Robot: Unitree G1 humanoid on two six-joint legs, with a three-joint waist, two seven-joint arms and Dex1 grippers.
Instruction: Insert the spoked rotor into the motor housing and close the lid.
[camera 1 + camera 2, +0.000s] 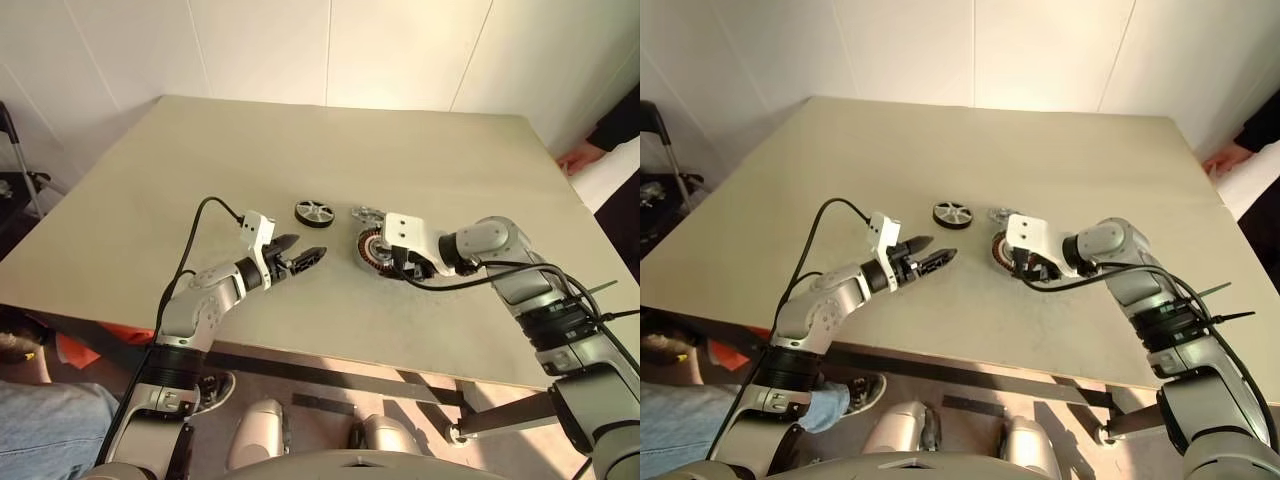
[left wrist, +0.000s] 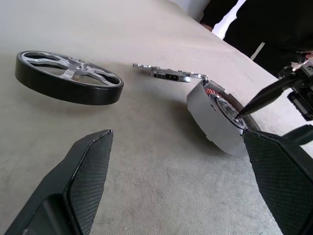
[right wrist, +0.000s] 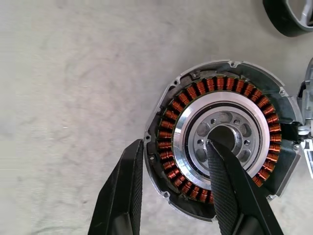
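The motor housing [image 3: 222, 134] is seen tilted on the table [image 1: 300, 140], clamped at its rim by the right gripper [image 3: 173, 169], one finger in the hub. The spoked rotor [image 1: 314, 212] and lid [image 2: 168, 73] lie just beyond it. The left gripper [image 1: 300, 256] is held apart, empty.

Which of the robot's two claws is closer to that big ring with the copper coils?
Right gripper: its fingers straddle the motor housing wall. Left gripper hangs open, well aside.

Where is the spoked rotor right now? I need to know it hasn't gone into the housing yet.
The spoked rotor lies flat on the table, near the middle in the head views, apart from the motor housing on its right and just beyond the left gripper.
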